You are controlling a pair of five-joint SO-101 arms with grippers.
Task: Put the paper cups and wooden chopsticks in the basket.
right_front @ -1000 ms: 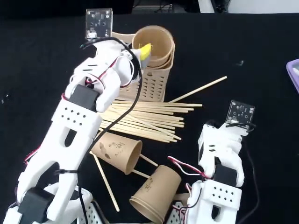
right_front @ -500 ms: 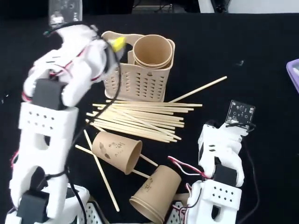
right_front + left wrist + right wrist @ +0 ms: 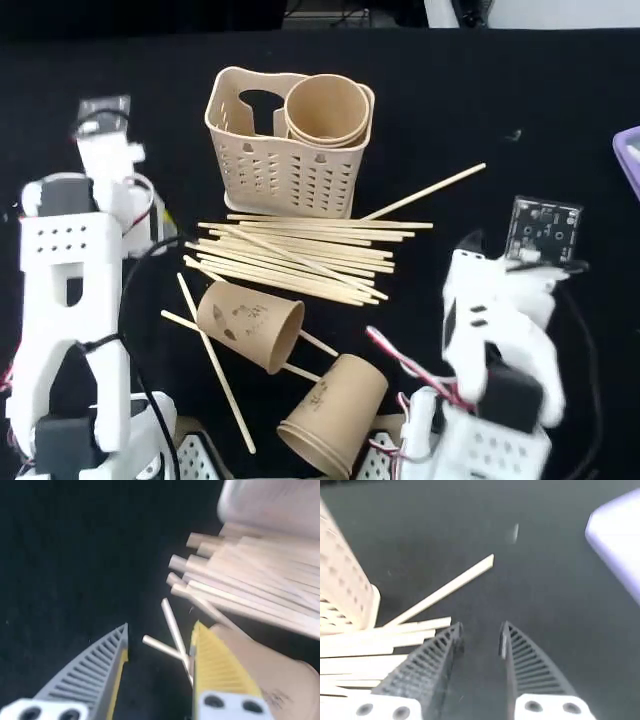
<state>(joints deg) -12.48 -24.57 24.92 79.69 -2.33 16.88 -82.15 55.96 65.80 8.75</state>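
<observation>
A beige slotted basket point(image 3: 285, 160) stands at the back with stacked paper cups point(image 3: 328, 108) in one end. Wooden chopsticks point(image 3: 300, 252) lie in a loose pile in front of it, one single stick point(image 3: 425, 192) angled off to the right. Two more paper cups point(image 3: 250, 325) point(image 3: 335, 412) lie on their sides near the front. My left gripper point(image 3: 160, 627) is open and empty, above the bare table left of the chopsticks point(image 3: 240, 585), beside a lying cup point(image 3: 265, 675). My right gripper point(image 3: 481, 627) is open and empty near the single stick point(image 3: 445, 589).
The black table point(image 3: 480, 100) is bare at the back right. A purple object point(image 3: 630, 155) sits at the right edge. The left arm point(image 3: 70, 270) stands left of the pile, the right arm point(image 3: 500, 330) right of it. A few stray sticks point(image 3: 215, 365) lie by the cups.
The left arm swung away from the basket, out to the left and toward the front. The right arm shifted slightly right.
</observation>
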